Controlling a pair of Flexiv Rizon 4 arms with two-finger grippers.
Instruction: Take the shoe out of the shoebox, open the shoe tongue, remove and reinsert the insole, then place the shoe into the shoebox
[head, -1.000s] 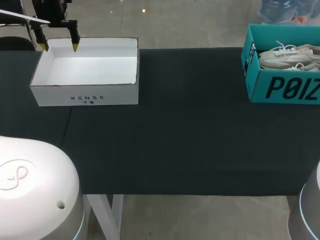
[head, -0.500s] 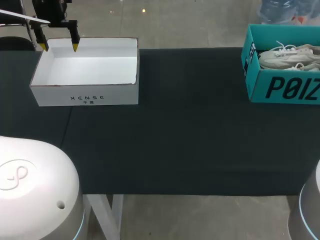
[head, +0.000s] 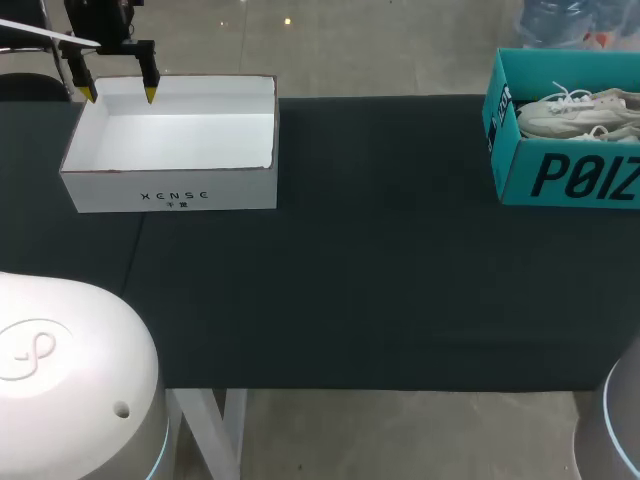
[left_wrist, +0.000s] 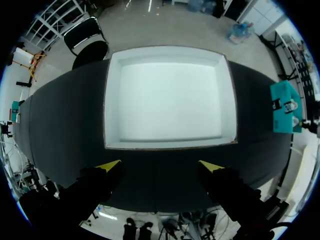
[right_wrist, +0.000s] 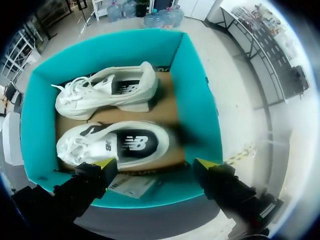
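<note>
At the table's far right stands a teal shoebox (head: 520, 165), open at the top, with a white shoe (head: 575, 115) showing inside. In the right wrist view the shoebox (right_wrist: 197, 100) holds two white shoes on their soles: one (right_wrist: 107, 92) farther from the fingers, one (right_wrist: 115, 145) close ahead of them. My right gripper (right_wrist: 155, 163) hangs open over the box's near wall, holding nothing. My left gripper (head: 118, 92) hovers open by the far left corner of an empty white box (head: 170, 190). In the left wrist view the left gripper (left_wrist: 160, 166) is apart from the white box (left_wrist: 170, 145).
A dark cloth (head: 380, 260) covers the table between the two boxes. My arms' white bases sit at the near left (head: 60, 380) and near right corner. The table's front edge runs just ahead of them.
</note>
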